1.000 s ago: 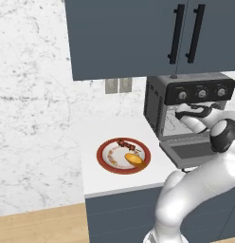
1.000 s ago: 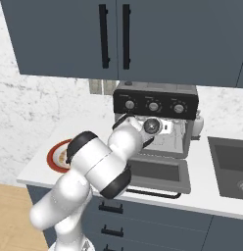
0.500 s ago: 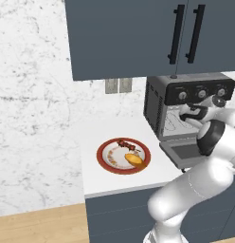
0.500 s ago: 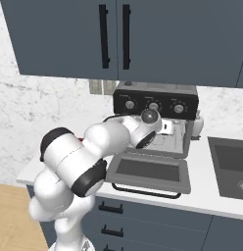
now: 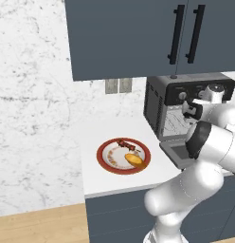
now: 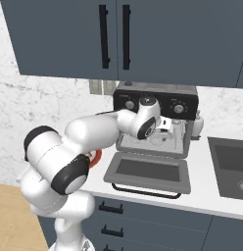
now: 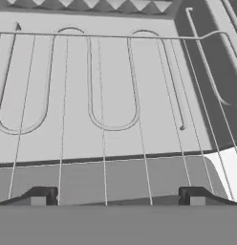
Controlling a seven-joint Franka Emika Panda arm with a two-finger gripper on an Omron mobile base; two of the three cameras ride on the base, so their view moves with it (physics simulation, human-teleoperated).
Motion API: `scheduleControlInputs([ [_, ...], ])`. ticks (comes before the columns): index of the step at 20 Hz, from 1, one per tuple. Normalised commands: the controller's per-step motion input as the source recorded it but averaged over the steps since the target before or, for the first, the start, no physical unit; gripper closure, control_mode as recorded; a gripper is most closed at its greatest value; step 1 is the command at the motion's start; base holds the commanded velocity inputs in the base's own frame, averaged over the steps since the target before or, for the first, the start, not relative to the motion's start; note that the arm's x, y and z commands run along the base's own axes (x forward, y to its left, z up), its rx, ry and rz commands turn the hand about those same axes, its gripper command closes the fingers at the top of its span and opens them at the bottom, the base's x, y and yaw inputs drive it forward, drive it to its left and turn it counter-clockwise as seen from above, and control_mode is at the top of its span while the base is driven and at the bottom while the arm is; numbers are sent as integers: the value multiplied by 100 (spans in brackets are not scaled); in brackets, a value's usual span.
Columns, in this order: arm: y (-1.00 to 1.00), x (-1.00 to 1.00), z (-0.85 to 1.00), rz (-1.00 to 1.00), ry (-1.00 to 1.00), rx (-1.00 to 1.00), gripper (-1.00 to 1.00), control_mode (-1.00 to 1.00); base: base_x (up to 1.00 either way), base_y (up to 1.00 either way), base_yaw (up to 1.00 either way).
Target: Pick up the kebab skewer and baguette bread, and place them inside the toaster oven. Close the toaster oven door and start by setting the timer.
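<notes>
The gripper (image 7: 117, 195) is wide open and holds nothing. It sits at the mouth of the toaster oven (image 6: 155, 100), looking in at the thin wire rack (image 7: 101, 119). The toaster oven door (image 6: 149, 171) lies flat, just below the gripper. I think it must pull out slowly, so it does not catch the wires. The kebab skewer (image 5: 125, 143) and baguette bread (image 5: 134, 160) lie on the round red-rimmed plate (image 5: 106, 164), well off to the gripper's left on the white worktop (image 5: 98, 178). The bread looks smooth and golden, the skewer thin and lumpy.

both base views share the toaster oven (image 5: 185, 114); hand view faces its racks closely.
</notes>
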Motion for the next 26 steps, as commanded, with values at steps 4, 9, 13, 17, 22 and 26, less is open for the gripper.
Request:
scheduleControlInputs([
  [4,-6,-72,-66,5,31,-2,-100,-100,0,0,0],
  [9,-3,-61,-56,5,31,-2,-100,-100,0,0,0],
  [13,-6,-52,-42,4,26,0,-100,-100,0,0,0],
  [17,-10,-41,-19,1,10,0,-100,-100,0,0,0],
  [22,-8,-75,-36,0,4,0,-100,-100,0,0,0],
  [26,-9,-66,-10,0,-1,2,-100,-100,0,0,0],
])
